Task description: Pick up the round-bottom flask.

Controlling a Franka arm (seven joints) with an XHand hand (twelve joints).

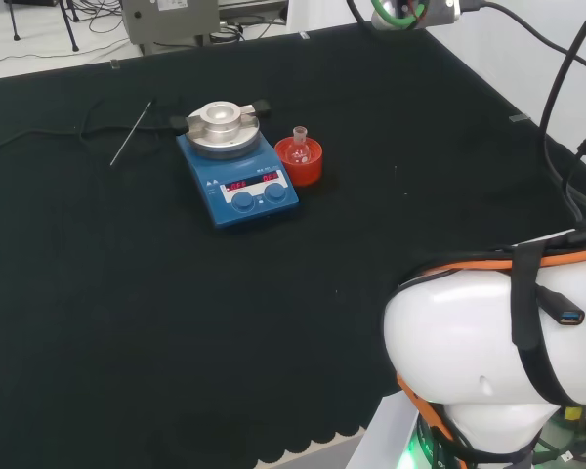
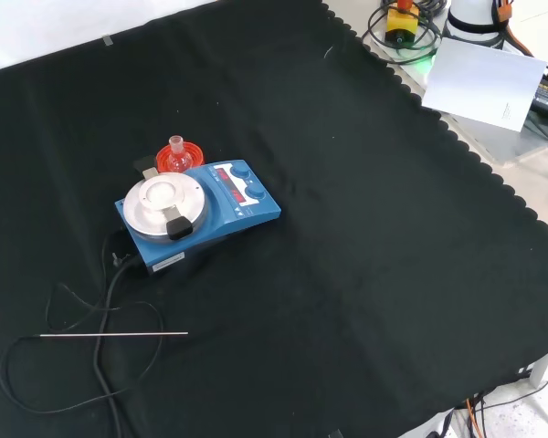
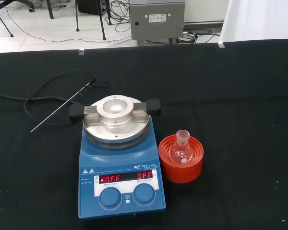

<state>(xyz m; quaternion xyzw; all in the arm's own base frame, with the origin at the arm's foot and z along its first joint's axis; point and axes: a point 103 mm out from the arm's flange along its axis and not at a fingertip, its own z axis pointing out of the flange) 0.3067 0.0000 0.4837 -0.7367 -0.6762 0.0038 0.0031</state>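
A small clear round-bottom flask (image 1: 299, 141) (image 2: 175, 147) (image 3: 181, 149) stands upright in a red ribbed ring stand (image 1: 300, 160) (image 2: 179, 158) (image 3: 180, 159). The stand sits on the black cloth right beside a blue hotplate stirrer (image 1: 237, 180) (image 2: 201, 213) (image 3: 120, 172). In the head view the stand is at the hotplate's right. The arm's white links (image 1: 498, 362) rise at the lower right of the head view, well away from the flask.
The hotplate carries a round metal block (image 3: 116, 118) on its plate. A thin metal rod (image 1: 132, 132) (image 2: 112, 335) (image 3: 62, 106) and a black cable (image 2: 100, 310) lie on the cloth beyond the hotplate. A grey box (image 3: 157, 18) stands past the bench's far edge.
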